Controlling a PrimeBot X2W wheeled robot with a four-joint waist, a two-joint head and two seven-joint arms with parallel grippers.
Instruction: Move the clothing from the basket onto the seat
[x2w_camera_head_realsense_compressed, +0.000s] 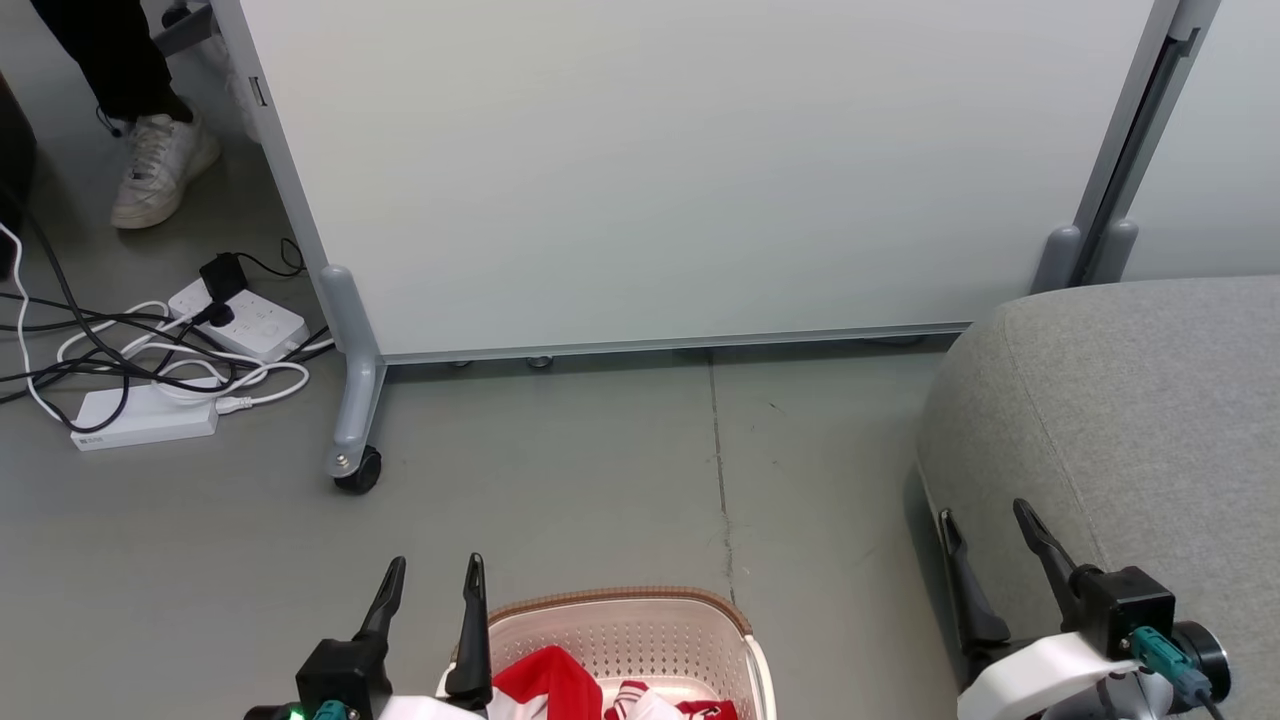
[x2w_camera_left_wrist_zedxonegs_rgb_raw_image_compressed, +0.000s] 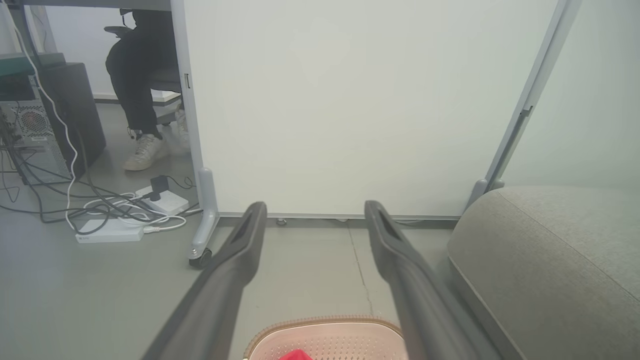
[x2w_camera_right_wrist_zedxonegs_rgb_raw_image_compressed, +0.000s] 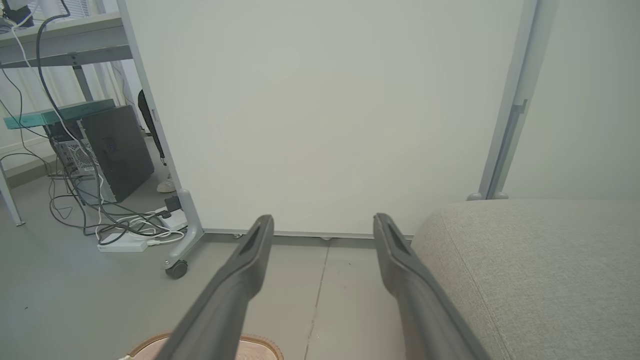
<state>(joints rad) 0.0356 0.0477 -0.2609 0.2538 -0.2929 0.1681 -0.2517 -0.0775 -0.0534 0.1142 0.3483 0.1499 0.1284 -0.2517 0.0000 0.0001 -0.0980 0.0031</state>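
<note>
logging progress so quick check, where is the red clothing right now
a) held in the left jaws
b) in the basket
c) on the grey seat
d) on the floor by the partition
B: the red clothing lies inside the basket, and the left gripper stands beside it with its jaws open, holding nothing.

I see open floor (x2w_camera_head_realsense_compressed: 840, 560) btwn basket (x2w_camera_head_realsense_compressed: 620, 596) and seat (x2w_camera_head_realsense_compressed: 1150, 420), room to pass; partition (x2w_camera_head_realsense_compressed: 650, 170) walls off the front, cables (x2w_camera_head_realsense_compressed: 150, 372) + power strips (x2w_camera_head_realsense_compressed: 250, 325) clutter far left.
</note>
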